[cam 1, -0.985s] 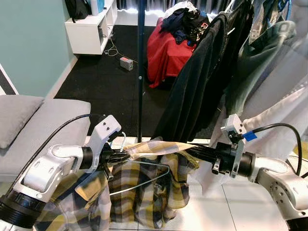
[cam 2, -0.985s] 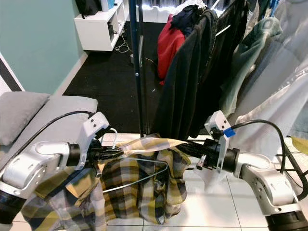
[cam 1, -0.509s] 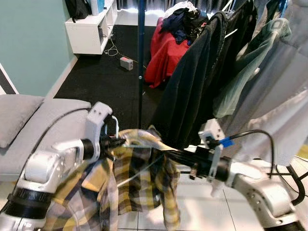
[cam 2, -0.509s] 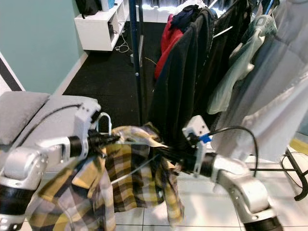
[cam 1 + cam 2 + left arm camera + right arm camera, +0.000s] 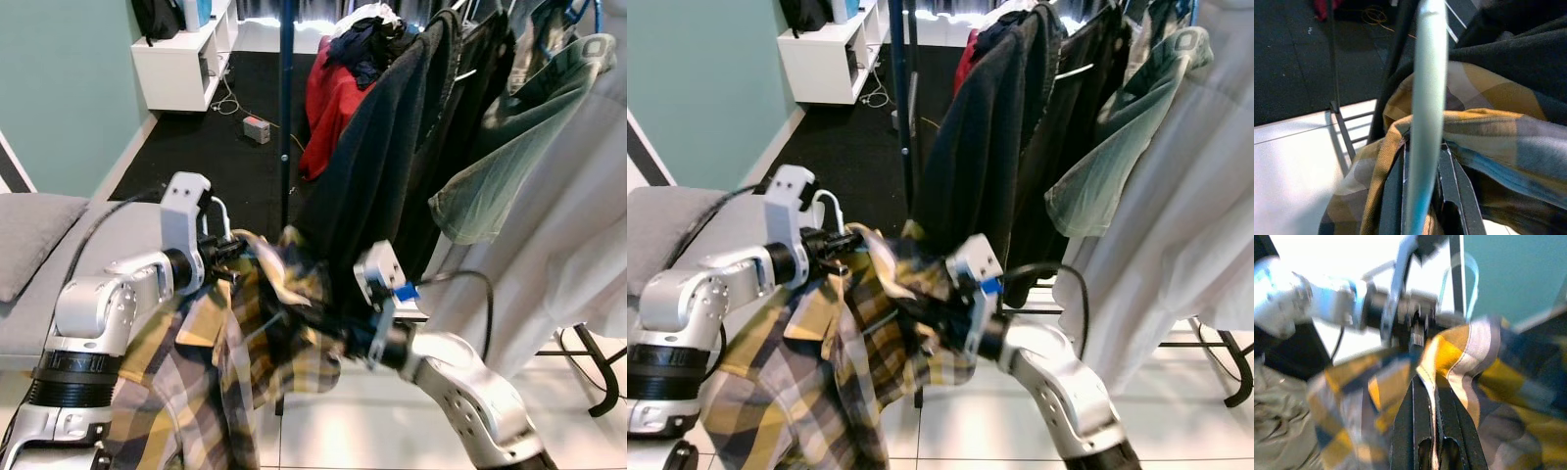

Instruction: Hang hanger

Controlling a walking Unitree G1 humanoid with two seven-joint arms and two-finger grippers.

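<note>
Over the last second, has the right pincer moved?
Yes. The right pincer has swung toward the robot's left, closer to the blue pole and the left pincer, still clamped on the plaid shirt.

The yellow-and-grey plaid shirt (image 5: 211, 372) looks like soft woven cloth, matt. The pale thin hanger hook (image 5: 1425, 122) has a smooth, slightly glossy sheen. The black coat (image 5: 377, 176) reads as fuzzy matt wool-type fabric, and the white floor tiles (image 5: 333, 431) are glossy with reflections.
</note>
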